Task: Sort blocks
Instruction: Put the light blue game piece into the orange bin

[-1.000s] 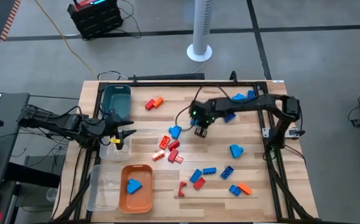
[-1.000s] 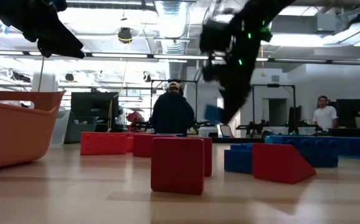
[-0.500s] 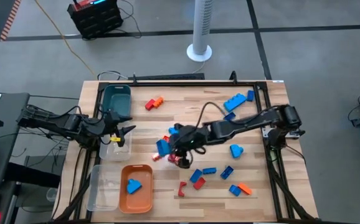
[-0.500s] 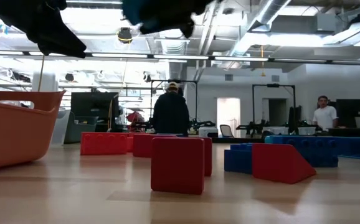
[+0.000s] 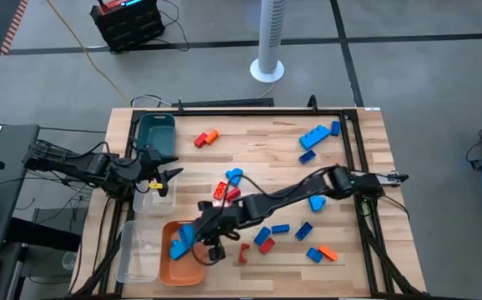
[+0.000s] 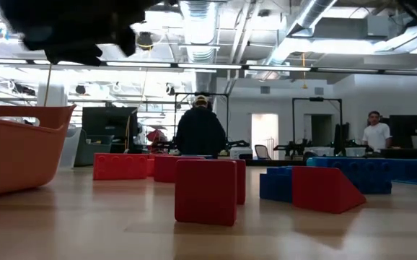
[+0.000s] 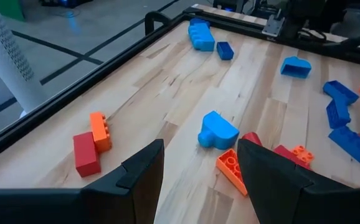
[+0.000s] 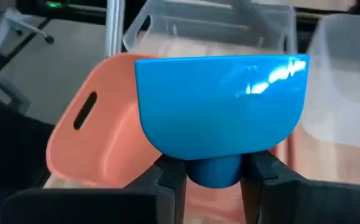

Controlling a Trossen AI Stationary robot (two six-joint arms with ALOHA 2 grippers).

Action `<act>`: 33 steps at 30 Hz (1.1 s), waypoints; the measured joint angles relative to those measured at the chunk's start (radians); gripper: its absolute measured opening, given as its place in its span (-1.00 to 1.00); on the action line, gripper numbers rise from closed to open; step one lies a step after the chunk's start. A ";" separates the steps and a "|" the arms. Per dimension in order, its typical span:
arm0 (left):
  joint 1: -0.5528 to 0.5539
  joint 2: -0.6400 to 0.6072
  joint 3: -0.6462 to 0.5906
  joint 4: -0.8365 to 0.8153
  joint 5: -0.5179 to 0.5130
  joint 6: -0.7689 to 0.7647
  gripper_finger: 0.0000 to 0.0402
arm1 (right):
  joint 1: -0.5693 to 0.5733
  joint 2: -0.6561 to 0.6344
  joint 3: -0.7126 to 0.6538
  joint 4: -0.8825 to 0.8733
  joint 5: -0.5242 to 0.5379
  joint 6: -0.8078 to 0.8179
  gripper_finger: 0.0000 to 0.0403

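My right gripper (image 5: 199,237) reaches from the table's right to the orange tray (image 5: 188,272) and is shut on a blue block (image 8: 220,102). The tray shows behind that block in the right wrist view, and another blue block (image 5: 178,249) lies inside it. My left gripper (image 7: 198,168) is open and hovers over a clear bin (image 5: 153,202) at the table's left. Loose blocks lie flat on the table: a red and orange pair (image 5: 206,138), blue ones (image 5: 316,135) at the far right, a light blue one (image 5: 234,176) and several more (image 5: 268,235). My right gripper pinches the blue block by its round stub (image 8: 212,173) between the two fingers (image 8: 167,180). The block's broad body stands out beyond the fingertips. The arm comes slanting from the table's right. The block is lifted clear, above the orange tray's edge.
A teal bin (image 5: 156,133) stands at the far left and a second clear bin (image 5: 138,250) beside the orange tray. In the low view a red block (image 6: 205,191) and a red wedge (image 6: 324,189) stand close. People are in the room beyond the table.
My right gripper has swept from the middle of the table toward the near left edge, as far as the orange tray, carrying the blue block lifted clear all the way. Its arm now stretches across the scattered blocks.
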State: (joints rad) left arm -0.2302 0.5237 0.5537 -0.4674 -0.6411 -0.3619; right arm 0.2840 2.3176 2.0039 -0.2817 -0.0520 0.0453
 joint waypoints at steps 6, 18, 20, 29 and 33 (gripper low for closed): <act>0.000 0.000 0.000 0.011 0.000 0.001 -0.01 | -0.004 0.078 0.101 -0.058 -0.030 -0.017 -0.22; 0.029 0.036 0.000 0.045 -0.023 0.058 -0.01 | -0.075 -0.050 0.146 -0.522 0.204 -0.095 0.41; 0.039 0.052 0.000 0.049 -0.024 0.070 -0.01 | -0.112 -0.079 0.101 -0.589 0.230 -0.081 0.41; 0.067 0.090 0.000 0.081 -0.024 0.143 -0.01 | -0.346 -0.155 -0.109 -0.597 0.228 0.014 0.42; 0.067 0.091 0.000 0.082 -0.024 0.171 -0.01 | -0.395 -0.140 -0.107 -0.564 0.184 0.015 0.42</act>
State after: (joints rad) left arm -0.1635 0.6149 0.5537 -0.3855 -0.6655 -0.1906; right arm -0.1108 2.1773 1.8974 -0.8458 0.1316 0.0599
